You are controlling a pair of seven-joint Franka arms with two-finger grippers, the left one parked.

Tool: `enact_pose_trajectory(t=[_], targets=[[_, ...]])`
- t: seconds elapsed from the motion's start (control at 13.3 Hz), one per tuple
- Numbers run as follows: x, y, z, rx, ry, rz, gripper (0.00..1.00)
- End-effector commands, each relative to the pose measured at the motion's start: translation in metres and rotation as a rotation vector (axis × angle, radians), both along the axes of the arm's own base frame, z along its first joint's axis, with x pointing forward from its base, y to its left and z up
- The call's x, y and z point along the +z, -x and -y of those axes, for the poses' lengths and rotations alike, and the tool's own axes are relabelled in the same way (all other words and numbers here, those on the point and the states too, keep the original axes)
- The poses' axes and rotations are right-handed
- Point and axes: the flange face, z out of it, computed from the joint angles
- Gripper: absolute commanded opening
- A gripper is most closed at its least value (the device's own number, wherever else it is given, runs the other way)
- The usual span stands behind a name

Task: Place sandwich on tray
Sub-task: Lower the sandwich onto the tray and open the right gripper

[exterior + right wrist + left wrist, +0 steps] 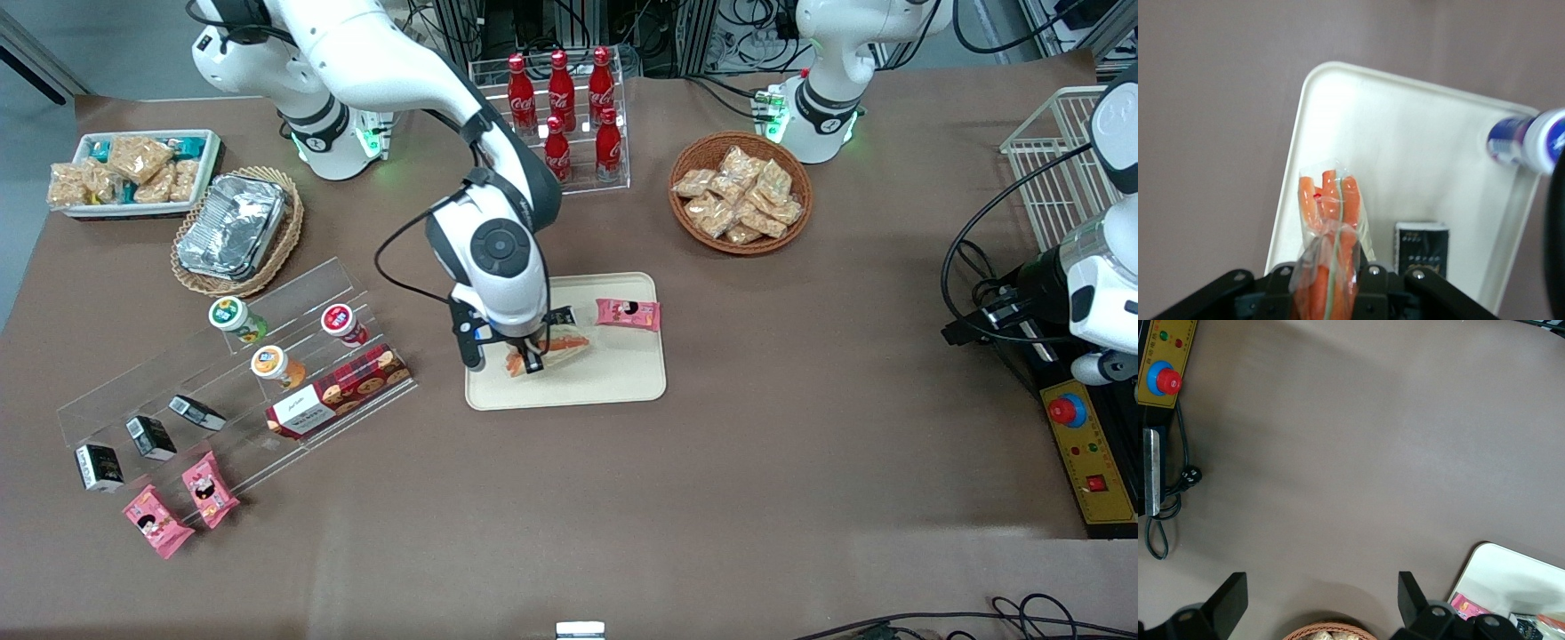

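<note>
I have the right arm's gripper (520, 363) over the flat cream-beige rectangular tray (613, 378), at its end toward the working arm. From the wrist camera I see it (1331, 283) clamped on the triangular plastic-wrapped sandwich (1330, 230), orange filling and a thin green layer showing through the clear wrap, with the tray (1418, 167) directly beneath. From the front the sandwich (558, 348) sits pinched between the fingers over the tray surface; I cannot tell whether it touches. Just beside it on the tray lies a small black carton (560, 316), also visible from the wrist (1421, 248). Nearer the parked arm's end of the tray rests a pink snack packet (628, 313).
</note>
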Motion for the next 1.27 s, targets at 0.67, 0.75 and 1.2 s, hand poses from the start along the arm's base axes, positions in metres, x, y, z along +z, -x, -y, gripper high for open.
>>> enact_pose_trajectory(t=[0.67,0.75,1.2], targets=[[-0.072,-0.016,0.001,-0.064,0.003,0.062,0.0],[-0.076,-0.017,0.002,-0.065,0.003,0.066,0.0],[-0.088,-0.016,0.003,-0.001,0.055,0.086,0.81]])
